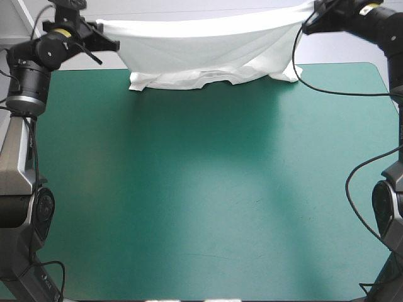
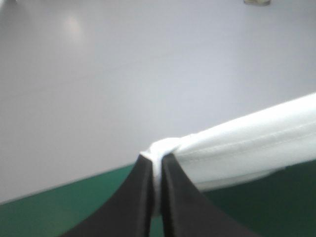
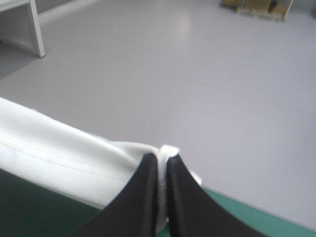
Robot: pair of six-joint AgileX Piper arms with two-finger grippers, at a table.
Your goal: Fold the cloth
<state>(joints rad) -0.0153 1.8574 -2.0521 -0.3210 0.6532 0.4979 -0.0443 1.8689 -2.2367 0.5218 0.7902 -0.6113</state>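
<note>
Both arms are raised at the far edge of the table, one at each side.

The T-shirt (image 1: 208,47) hangs between them. It is a white span drawn out sideways along the far edge, its top line sagging a little toward the middle. The lower part reaches the teal-green cover (image 1: 208,189) and lies there in rumpled folds close to the far edge. From the high view I can't tell sleeves from hem in that heap. A soft shadow falls on the cover just in front of the cloth.

Left gripper (image 1: 106,28): in the high view it sits at the shirt's upper corner on the left side. Its own wrist view confirms the pinch. The two black fingers (image 2: 140,197) come together in a narrow arch, nearly closed. A thin strip of white cloth is caught in the slit, bunched into a small knob at the tips. From that knob a rolled edge with a stitched seam runs off to one side, taut, above the cover.

Right gripper (image 1: 313,17): in the high view it sits at the opposite upper corner, a touch higher than the left. In its wrist view the black fingers (image 3: 143,197) are likewise nearly closed on the cloth, with a small white fold poking out at the tips. The stitched edge leads away toward the other arm as a broad white band. A strip of the cover shows beneath it on both sides of the fingers.

Both corners are held off the table. Only the lower part of the shirt touches the cover.
</note>
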